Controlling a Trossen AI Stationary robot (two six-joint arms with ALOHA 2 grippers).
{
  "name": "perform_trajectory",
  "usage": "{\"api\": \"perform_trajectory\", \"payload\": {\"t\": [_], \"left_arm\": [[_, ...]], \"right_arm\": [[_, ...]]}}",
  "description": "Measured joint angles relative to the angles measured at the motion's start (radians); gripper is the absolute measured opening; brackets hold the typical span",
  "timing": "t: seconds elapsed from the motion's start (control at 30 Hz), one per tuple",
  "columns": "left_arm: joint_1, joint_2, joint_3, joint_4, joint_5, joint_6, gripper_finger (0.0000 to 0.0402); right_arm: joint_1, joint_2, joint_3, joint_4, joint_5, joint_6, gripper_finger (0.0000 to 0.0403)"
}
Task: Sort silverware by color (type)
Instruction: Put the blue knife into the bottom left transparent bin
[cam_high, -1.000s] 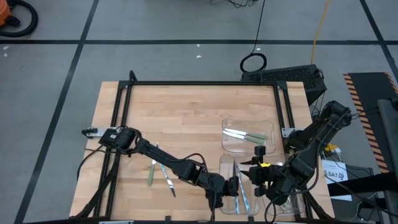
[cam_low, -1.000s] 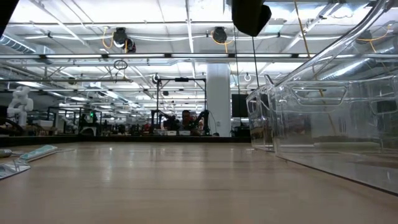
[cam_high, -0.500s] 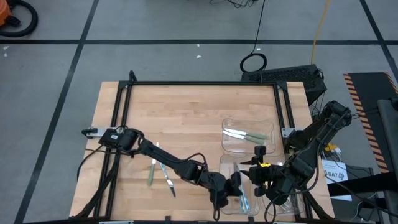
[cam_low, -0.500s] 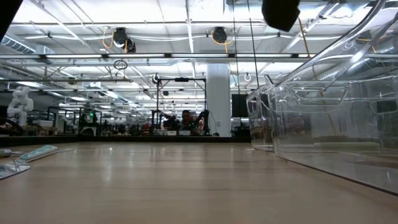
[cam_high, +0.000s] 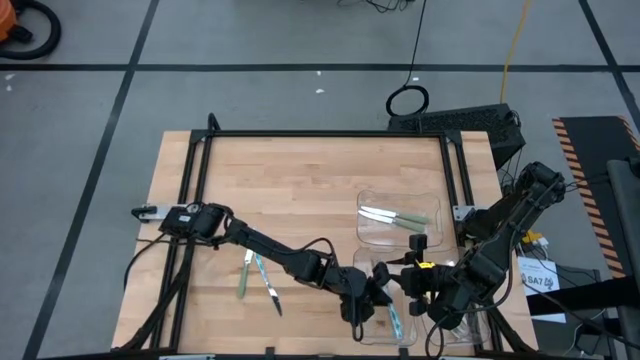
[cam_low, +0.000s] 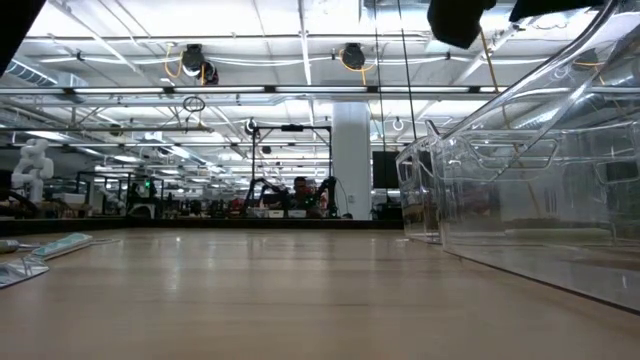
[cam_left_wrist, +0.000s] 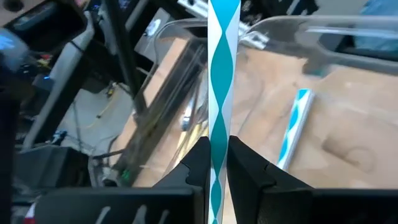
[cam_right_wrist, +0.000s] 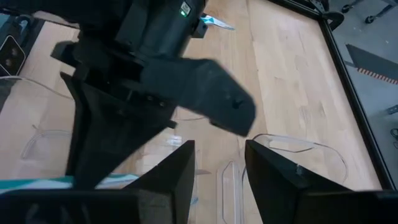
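My left gripper (cam_high: 372, 292) (cam_left_wrist: 216, 146) hangs over the left rim of the near clear tray (cam_high: 410, 336) (cam_left_wrist: 186, 28), shut on a light blue utensil (cam_left_wrist: 219, 74). Another blue utensil (cam_high: 392, 322) (cam_left_wrist: 292, 127) lies flat in that tray. The far clear tray (cam_high: 398, 240) holds two pale green utensils (cam_high: 395, 215). A green utensil (cam_high: 243, 282) and a blue one (cam_high: 268, 286) lie loose on the wood near the table's left. My right gripper (cam_high: 410, 278) (cam_right_wrist: 214, 165) waits open at the near tray's right, facing the left gripper. My left gripper pinches the blue-and-white patterned handle (cam_left_wrist: 217, 127) of the utensil between its two fingers (cam_left_wrist: 198, 163). The utensil runs on forward along the fingers, out over the tray. It is lifted clear of tray and table. Which end is in the fingers is hidden by them.
Black frame rails (cam_high: 330, 134) run along the table's far, left and right sides. The clear trays (cam_low: 520, 190) rise at the right of the low view, and the loose utensils (cam_low: 60, 245) lie at its left. Bare wood (cam_high: 290, 190) spans the table's middle and far part.
My left arm has shifted over the near tray, its gripper turning and edging a little to the right while staying shut on the blue utensil. My right arm has kept still.
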Motion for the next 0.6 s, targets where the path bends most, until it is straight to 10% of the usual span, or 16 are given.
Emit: {"api": "perform_trajectory", "payload": {"t": [0.6], "left_arm": [[0.019,0.002,0.0,-0.134,0.057,-0.05,0.0037]], "right_arm": [[0.0,0.0,0.0,0.0,0.0,0.0,0.0136]]}}
